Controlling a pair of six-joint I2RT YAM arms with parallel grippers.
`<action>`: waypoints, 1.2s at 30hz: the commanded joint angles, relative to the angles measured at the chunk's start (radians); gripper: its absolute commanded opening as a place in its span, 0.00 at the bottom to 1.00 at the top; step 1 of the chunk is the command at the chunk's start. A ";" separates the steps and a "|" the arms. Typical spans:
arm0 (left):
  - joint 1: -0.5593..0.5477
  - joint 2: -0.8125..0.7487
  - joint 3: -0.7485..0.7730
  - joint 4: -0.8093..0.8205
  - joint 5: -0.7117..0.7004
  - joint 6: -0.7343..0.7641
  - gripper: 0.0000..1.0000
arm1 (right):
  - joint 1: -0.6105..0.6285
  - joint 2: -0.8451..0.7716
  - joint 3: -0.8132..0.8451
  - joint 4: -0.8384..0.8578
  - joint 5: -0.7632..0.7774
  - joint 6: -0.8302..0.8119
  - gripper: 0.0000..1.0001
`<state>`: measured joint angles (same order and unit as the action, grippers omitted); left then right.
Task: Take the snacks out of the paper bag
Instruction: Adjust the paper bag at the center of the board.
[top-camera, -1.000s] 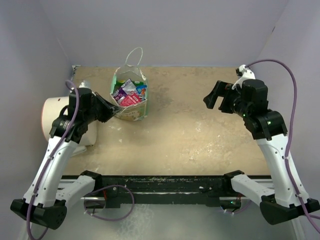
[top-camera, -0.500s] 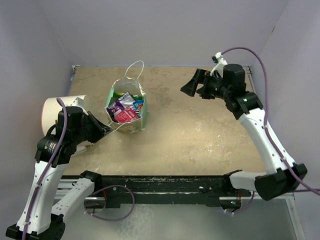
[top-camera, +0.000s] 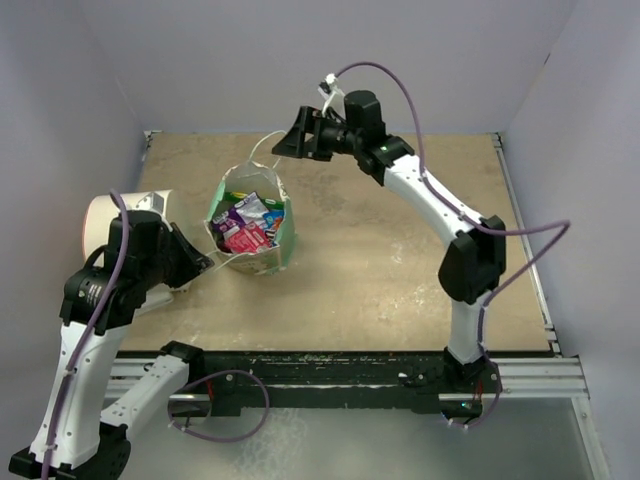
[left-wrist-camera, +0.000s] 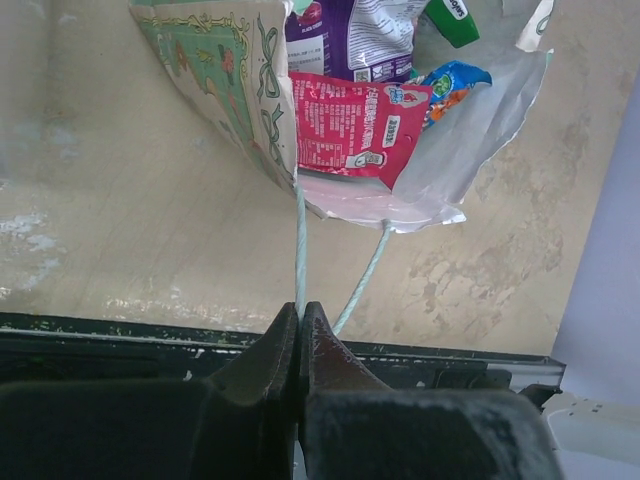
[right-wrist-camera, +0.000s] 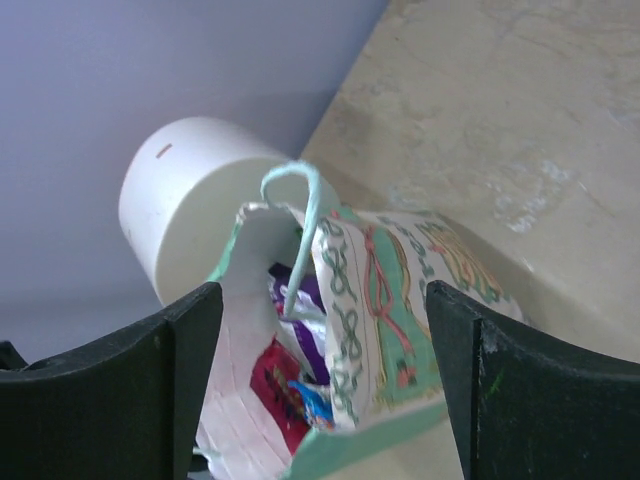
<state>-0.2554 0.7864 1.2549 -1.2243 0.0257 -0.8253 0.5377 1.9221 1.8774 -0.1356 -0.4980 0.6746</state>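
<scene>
The paper bag (top-camera: 282, 232) stands left of centre, mouth up and tilted toward my left arm. Snacks (top-camera: 243, 226) fill it: a red packet (left-wrist-camera: 355, 125), a purple one (left-wrist-camera: 330, 40) and a blue wrapper (left-wrist-camera: 448, 80). My left gripper (top-camera: 204, 263) (left-wrist-camera: 300, 312) is shut on the bag's near string handle (left-wrist-camera: 299, 245), which runs taut from the rim. My right gripper (top-camera: 287, 146) (right-wrist-camera: 325, 345) hangs open just behind and above the bag. The far handle loop (right-wrist-camera: 300, 190) and the bag's printed wall (right-wrist-camera: 400, 290) lie between its fingers (right-wrist-camera: 190, 350), with no contact visible.
A white cylinder (top-camera: 98, 226) (right-wrist-camera: 185, 195) lies on its side at the left edge, just behind my left arm and close to the bag. The black rail (top-camera: 320, 368) runs along the near edge. Walls close in the back and both sides.
My right arm has swung from the right side across the table to above the bag. The left arm has drawn back slightly, pulling the bag toward it by the handle.
</scene>
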 joint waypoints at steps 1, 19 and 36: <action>0.002 0.008 0.064 -0.011 -0.023 0.060 0.00 | 0.016 0.082 0.151 0.103 -0.094 0.083 0.80; 0.002 0.129 0.207 0.032 -0.062 0.182 0.02 | 0.019 -0.277 -0.217 0.044 0.086 0.040 0.00; 0.002 0.249 0.225 0.155 0.044 0.140 0.16 | 0.020 -0.813 -0.691 -0.068 0.261 0.134 0.00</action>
<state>-0.2554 1.0348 1.4525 -1.1381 0.0235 -0.6613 0.5610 1.1893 1.1893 -0.2260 -0.2871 0.7795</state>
